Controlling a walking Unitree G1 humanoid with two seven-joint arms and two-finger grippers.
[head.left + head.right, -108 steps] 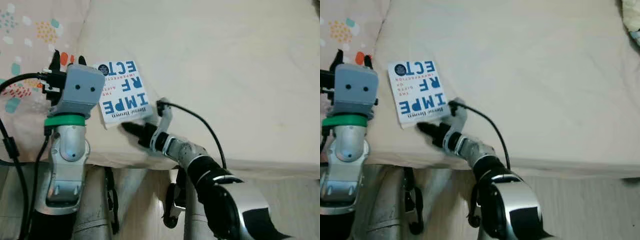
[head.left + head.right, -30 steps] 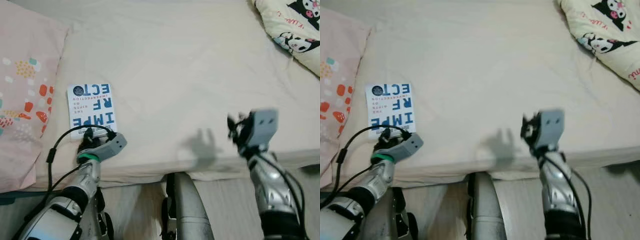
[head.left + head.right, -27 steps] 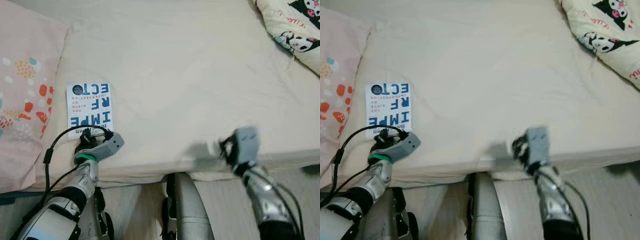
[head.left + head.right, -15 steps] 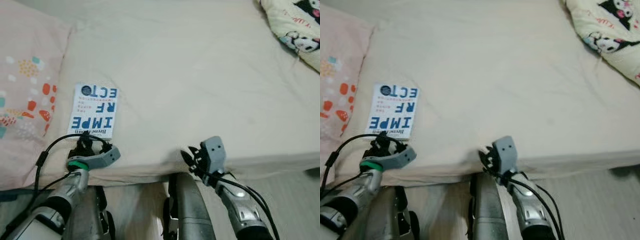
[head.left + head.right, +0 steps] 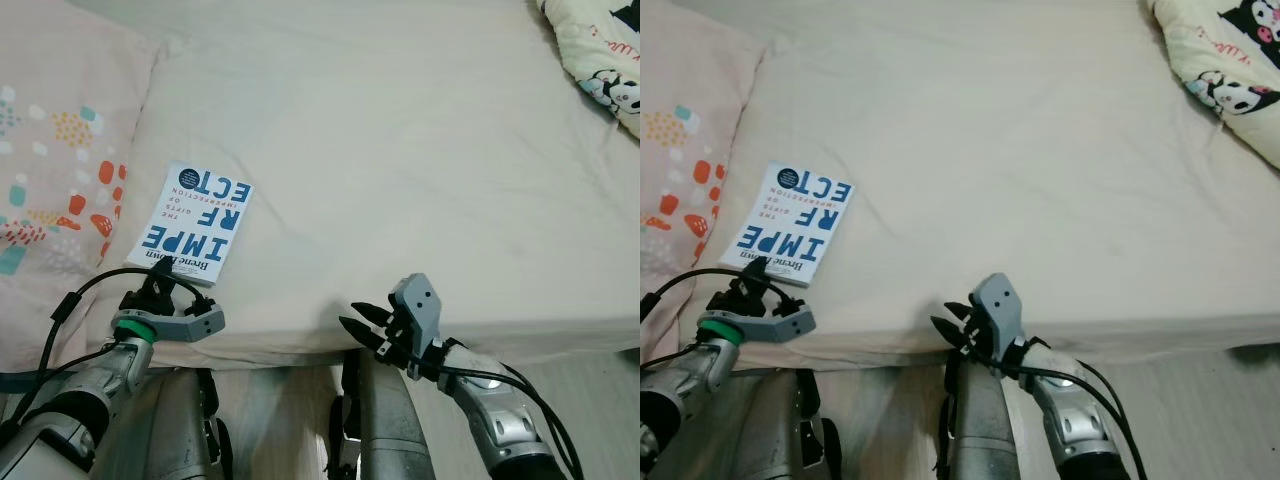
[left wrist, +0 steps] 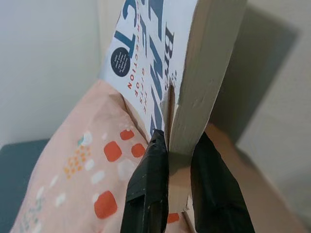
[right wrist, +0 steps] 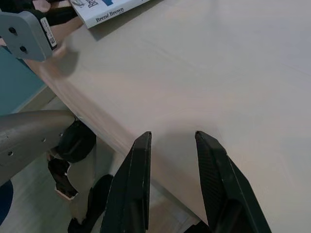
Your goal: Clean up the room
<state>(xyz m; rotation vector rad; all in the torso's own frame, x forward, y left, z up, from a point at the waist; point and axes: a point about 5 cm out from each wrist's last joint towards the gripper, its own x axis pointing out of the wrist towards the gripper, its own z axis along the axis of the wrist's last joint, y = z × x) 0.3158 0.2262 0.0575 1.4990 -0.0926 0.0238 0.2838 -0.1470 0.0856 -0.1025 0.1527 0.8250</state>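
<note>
Head views: I see the book (image 5: pixel 192 223) held by the left gripper, its near end raised off the bed (image 5: pixel 400 170), near the front edge and just beside the pillow (image 5: pixel 60 150); cover white with big blue letters, its print upside down from my side, book set slightly askew to the bed edge.

Left gripper (image 5: pixel 158 291) is at the book's near end, low against the bed edge; from the left wrist view the two black fingers (image 6: pixel 148 189) sit either side of the book's corner, one on the cover side, one on the page side; gap between them narrow, and I read them as clamped on the book, cover lifting a little at the fingertip.

Right gripper (image 5: pixel 366 330) is at the bed's front edge, well apart from the book, pointing toward the left arm; right wrist view shows its fingers (image 7: pixel 136 184) spread with nothing between them, over bare sheet and the mattress edge.

Quilt (image 5: pixel 1225 60) with cartoon print lies at the far right corner of the bed; pale floor (image 5: pixel 1200 420) visible below the bed edge on the right.
</note>
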